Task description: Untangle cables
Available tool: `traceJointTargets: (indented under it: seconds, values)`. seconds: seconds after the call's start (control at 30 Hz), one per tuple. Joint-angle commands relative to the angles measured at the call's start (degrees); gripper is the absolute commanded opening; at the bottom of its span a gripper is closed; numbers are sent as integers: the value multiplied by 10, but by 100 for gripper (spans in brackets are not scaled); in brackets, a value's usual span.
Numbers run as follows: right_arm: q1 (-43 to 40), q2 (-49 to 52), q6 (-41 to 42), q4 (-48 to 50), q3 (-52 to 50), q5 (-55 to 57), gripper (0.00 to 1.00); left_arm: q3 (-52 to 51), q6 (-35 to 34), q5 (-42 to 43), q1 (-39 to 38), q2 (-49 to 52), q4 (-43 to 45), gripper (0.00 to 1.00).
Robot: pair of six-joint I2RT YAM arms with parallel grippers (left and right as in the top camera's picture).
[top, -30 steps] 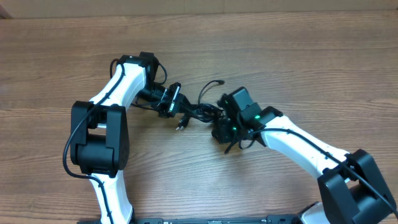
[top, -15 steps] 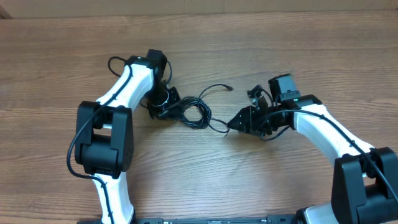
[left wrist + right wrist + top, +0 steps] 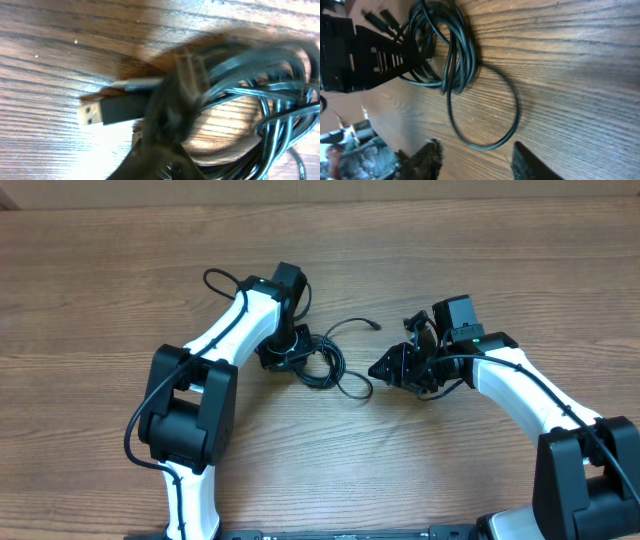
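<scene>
Right tool (image 3: pixel 475 147) half-open beside cables (image 3: pixel 457 55); left tool (image 3: pixel 288 352) touching them.

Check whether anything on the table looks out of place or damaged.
Yes: the cables lie in one tangled heap, loops crossing each other, one loop straying loose. A USB plug pokes out. Nothing looks damaged.

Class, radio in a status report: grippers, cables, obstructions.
Left gripper at cables, grip unclear. Right gripper open, empty. Cables tangled in a coil. Nothing in the way.
</scene>
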Motion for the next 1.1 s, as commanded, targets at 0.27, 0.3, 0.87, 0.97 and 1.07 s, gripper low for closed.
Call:
traceJointTargets:
  seconds: [0.27, 0.3, 0.87, 0.97, 1.07]
  values:
    - [-1, 0, 57, 42, 2, 26, 53, -1, 110, -35, -6, 5, 71, 43]
    - [-1, 0, 70, 42, 2, 42, 51, -1, 110, -36, -6, 5, 84, 49]
    - [-1, 0, 202, 92, 2, 137, 34, 13, 238, 36, -3, 5, 114, 4]
    - [-2, 0, 245, 97, 2, 169, 34, 26, 303, 89, -3, 2, 111, 4]
    - [-2, 0, 295, 97, 2, 206, 39, 27, 321, 104, -3, -2, 110, 4]
